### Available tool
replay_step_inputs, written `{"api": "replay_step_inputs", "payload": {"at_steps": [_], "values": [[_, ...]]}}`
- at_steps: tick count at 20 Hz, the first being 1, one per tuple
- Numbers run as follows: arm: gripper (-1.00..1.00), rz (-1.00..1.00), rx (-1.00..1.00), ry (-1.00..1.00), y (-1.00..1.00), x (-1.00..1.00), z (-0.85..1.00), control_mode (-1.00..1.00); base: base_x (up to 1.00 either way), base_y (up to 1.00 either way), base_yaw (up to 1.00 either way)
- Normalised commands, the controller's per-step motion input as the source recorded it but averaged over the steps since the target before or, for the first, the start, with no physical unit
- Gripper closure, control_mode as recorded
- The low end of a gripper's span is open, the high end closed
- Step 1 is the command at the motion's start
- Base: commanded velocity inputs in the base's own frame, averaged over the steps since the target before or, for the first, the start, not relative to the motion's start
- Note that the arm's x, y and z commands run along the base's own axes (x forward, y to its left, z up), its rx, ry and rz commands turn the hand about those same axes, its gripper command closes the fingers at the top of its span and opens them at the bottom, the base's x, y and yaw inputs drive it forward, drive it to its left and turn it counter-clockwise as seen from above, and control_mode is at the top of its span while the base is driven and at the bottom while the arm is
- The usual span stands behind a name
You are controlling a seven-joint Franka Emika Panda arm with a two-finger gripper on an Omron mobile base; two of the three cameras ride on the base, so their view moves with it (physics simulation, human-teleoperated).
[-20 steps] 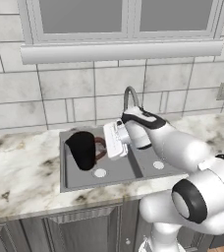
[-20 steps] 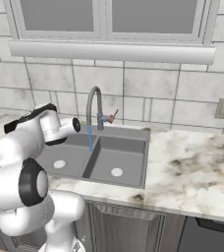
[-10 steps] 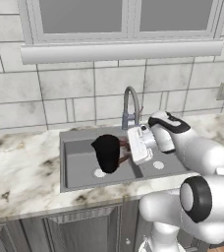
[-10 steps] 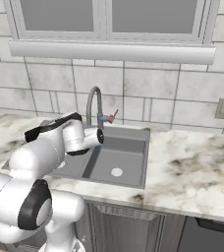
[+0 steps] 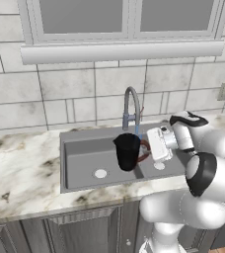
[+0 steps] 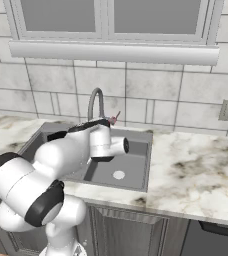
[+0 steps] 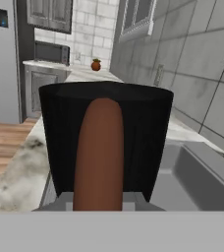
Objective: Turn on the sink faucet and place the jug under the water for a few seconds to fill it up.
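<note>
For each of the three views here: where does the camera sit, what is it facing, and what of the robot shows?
Left base view: behind-left, facing the sink, faucet and held jug; arm at lower right.
Right base view: behind-right, facing the same sink and faucet; arm at lower left.
Hand view: on the hand, close on the jug's handle, counter and tiled wall beyond.
Both base views share sink, faucet, window.

The small black tapered jug (image 5: pixel 128 151) covers the grey gooseneck faucet's (image 5: pixel 131 107) spout tip; the pincer's fingertips and any water are indiscernible.
</note>
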Motion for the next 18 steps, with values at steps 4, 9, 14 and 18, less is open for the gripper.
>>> {"api": "replay_step_inputs", "payload": {"at_steps": [4, 9, 14, 18], "values": [[1.00, 0.01, 0.06, 0.05, -0.81, 0.22, -0.03, -1.00, 0.00, 0.00, 0.00], [1.00, 0.00, 0.00, 0.11, -0.56, 0.29, -0.06, -1.00, 0.00, 0.00, 0.00], [1.00, 0.00, 0.00, 0.19, -0.07, 0.46, -0.10, -1.00, 0.00, 0.00, 0.00], [1.00, 0.00, -0.04, 0.25, 0.00, 0.44, -0.13, -1.00, 0.00, 0.00, 0.00]]}}
